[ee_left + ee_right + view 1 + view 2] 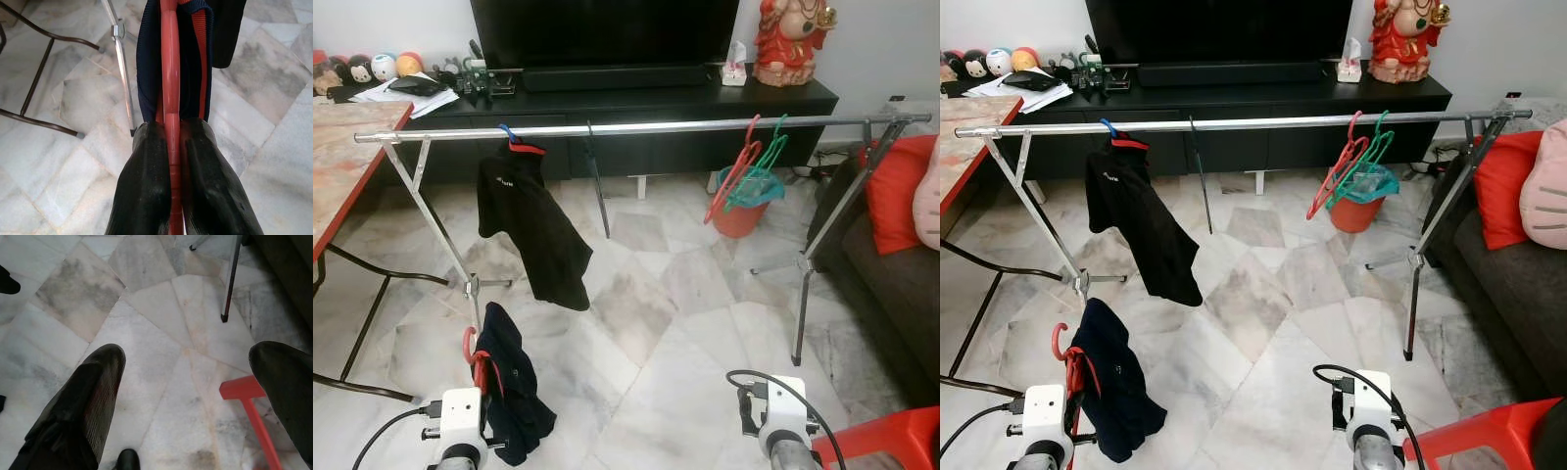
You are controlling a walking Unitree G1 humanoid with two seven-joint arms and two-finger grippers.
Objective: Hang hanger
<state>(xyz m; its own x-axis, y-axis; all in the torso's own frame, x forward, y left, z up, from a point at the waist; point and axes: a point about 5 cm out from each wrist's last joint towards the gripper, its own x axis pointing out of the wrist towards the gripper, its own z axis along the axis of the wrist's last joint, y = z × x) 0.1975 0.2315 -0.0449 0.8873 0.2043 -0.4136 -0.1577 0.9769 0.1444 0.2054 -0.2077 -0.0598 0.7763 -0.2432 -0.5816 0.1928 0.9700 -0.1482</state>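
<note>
Holding a red hanger with a dark garment draped on it, the left gripper is pinching the hanger's bar tight between both fingers, low at the robot's left and well below the rail. The hanger's hook is pointing up just above the wrist. The right gripper is hanging idle over the marble floor, fingers spread wide and gripping nothing (a red stool is sitting just beside it).

On the rail, a black shirt is already hanging on a blue hanger toward the left, and a bunch of bare hangers is hanging toward the right, in front of an orange bucket. Between them the rail is looking free except for a bare black hanger.

Step in hand, by my read: carrying the loaded hanger, not yet hung. Next move is probably calling for lifting the left arm up over the rail, lining the hook across it in the free stretch, lowering until it catches, then releasing. Risk: the garment swinging into the black shirt.
</note>
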